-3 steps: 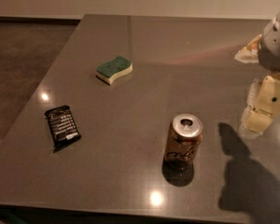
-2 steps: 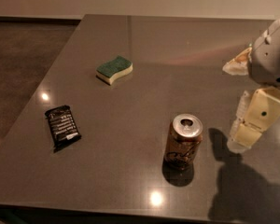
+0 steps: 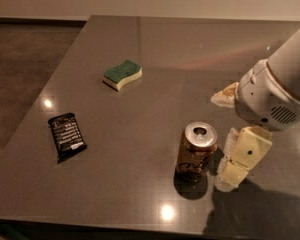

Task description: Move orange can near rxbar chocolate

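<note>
The orange can (image 3: 196,151) stands upright on the table's front right part, silver top with pull tab facing up. The rxbar chocolate (image 3: 67,136), a flat black bar with white text, lies far to the can's left near the table's left edge. My gripper (image 3: 224,137) is just right of the can, low over the table. It is open: one cream finger (image 3: 241,156) is beside the can's right side, and the other finger (image 3: 223,96) is behind it, farther back. Nothing is held.
A green-and-cream wavy sponge (image 3: 122,74) lies at the back left of the middle. The grey table (image 3: 140,194) has its front edge close below the can and its left edge by the bar. My white arm (image 3: 275,91) fills the right side.
My gripper has moved left and down toward the can, from the right edge of view to right beside it. The can, the bar and the sponge have not moved.
</note>
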`<state>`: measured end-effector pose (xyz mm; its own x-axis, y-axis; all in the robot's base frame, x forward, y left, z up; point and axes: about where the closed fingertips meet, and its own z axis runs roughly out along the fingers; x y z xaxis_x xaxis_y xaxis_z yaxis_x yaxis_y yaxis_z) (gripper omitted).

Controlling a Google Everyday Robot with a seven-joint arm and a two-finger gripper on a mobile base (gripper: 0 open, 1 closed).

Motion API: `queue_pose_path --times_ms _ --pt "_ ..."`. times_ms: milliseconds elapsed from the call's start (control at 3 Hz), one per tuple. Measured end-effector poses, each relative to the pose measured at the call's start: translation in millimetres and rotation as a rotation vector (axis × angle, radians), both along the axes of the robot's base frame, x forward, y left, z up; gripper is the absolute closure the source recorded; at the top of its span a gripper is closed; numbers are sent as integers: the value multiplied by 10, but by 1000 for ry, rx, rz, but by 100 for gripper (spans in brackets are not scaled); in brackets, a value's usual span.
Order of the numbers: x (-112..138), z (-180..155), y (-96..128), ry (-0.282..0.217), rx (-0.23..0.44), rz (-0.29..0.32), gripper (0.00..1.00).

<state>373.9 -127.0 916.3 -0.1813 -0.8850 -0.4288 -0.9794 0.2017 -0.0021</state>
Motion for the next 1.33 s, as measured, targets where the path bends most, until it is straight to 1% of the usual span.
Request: queue_pose_path --times_ms 333,667,1000,1333 --pt "-44 -108 130 12 27 17 0" --pt "-47 -163 307 10 77 23 3" --pt "-33 -188 387 10 98 23 26" --pt "-10 -177 415 16 112 21 50"
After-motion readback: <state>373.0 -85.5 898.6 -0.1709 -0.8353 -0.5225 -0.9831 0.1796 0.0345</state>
